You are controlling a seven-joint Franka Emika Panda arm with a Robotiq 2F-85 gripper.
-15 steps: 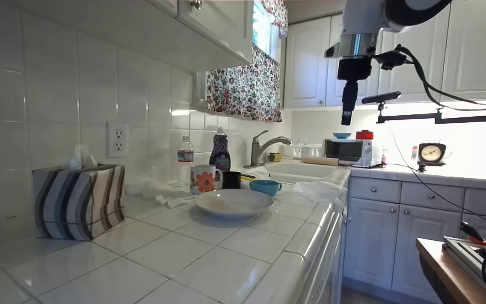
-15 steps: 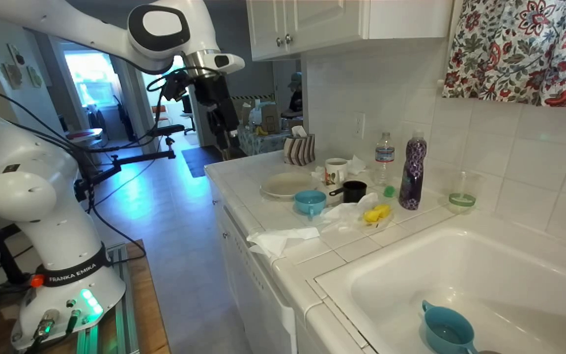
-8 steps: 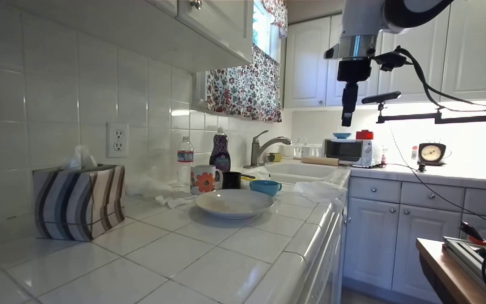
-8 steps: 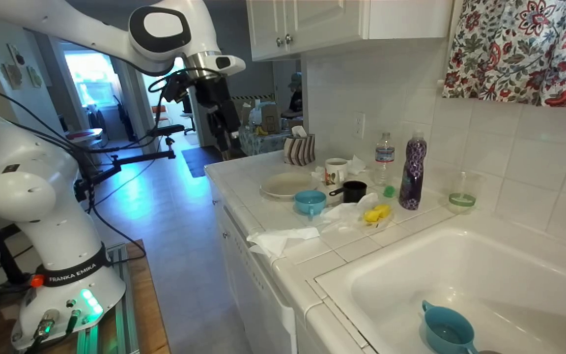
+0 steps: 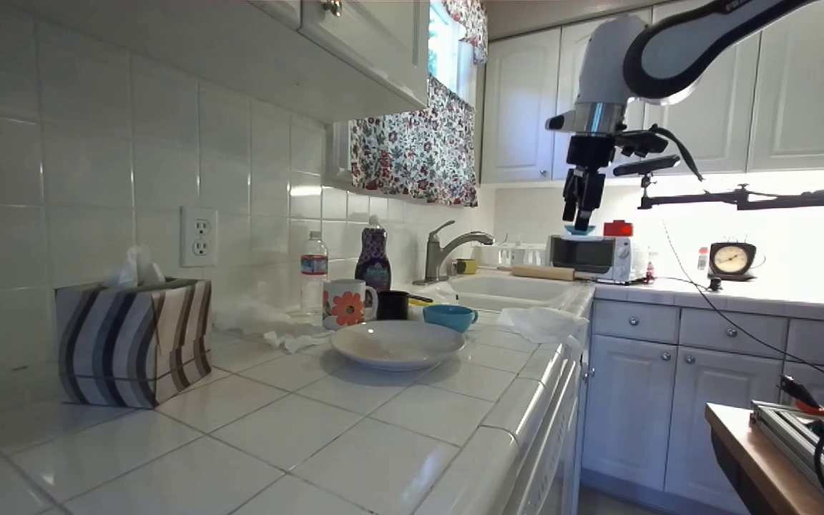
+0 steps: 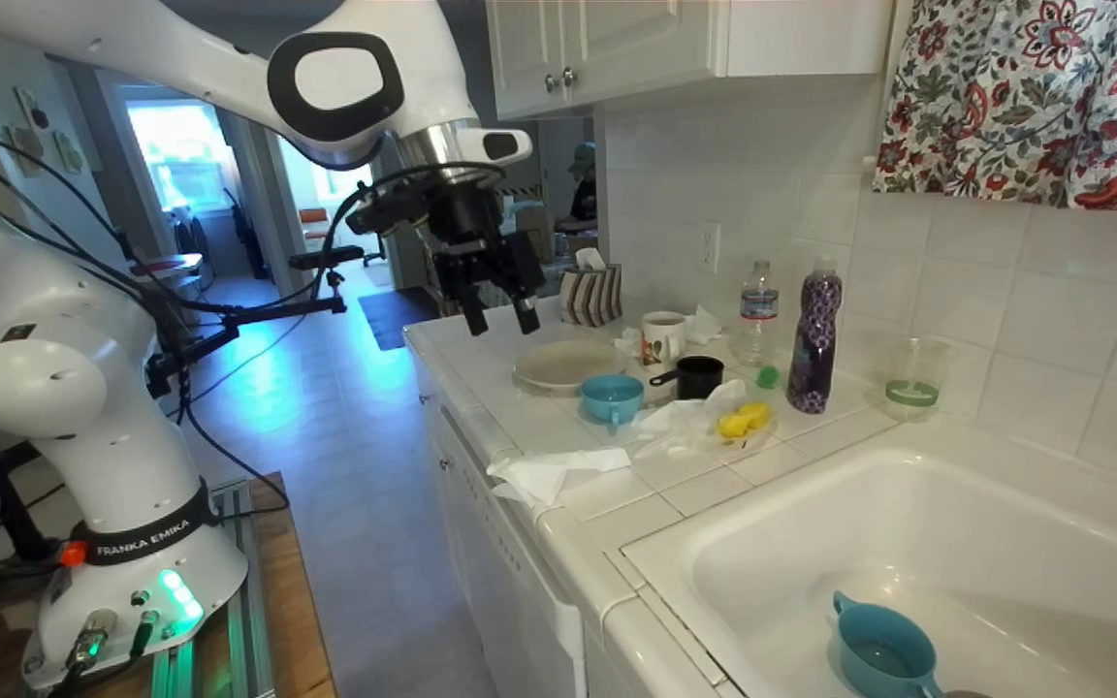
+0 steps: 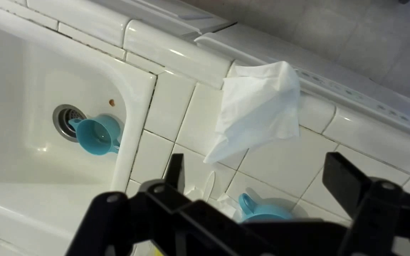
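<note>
Gaping wide, the claw (image 7: 255, 170) partly hides a blue cup (image 7: 267, 212) in the wrist view.

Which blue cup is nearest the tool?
The blue cup on the counter, close to the plate, looks nearest the tool; the other blue cup sits farther off, down in the sink.

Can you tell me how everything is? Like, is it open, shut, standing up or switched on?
Gripper: open, holding nothing
Blue counter cup: upright
Blue sink cup: open side up
Napkin: wrinkled, spread out
Plate: right side up
Mug: upright
Black pot: upright
Purple bottle: upright
Water bottle: upright
Clear cup: upright
Tissue box: open, tissue poking out
Toaster oven: shut
Cupboards: shut
Tap: no water seen running
Green light: on
</note>
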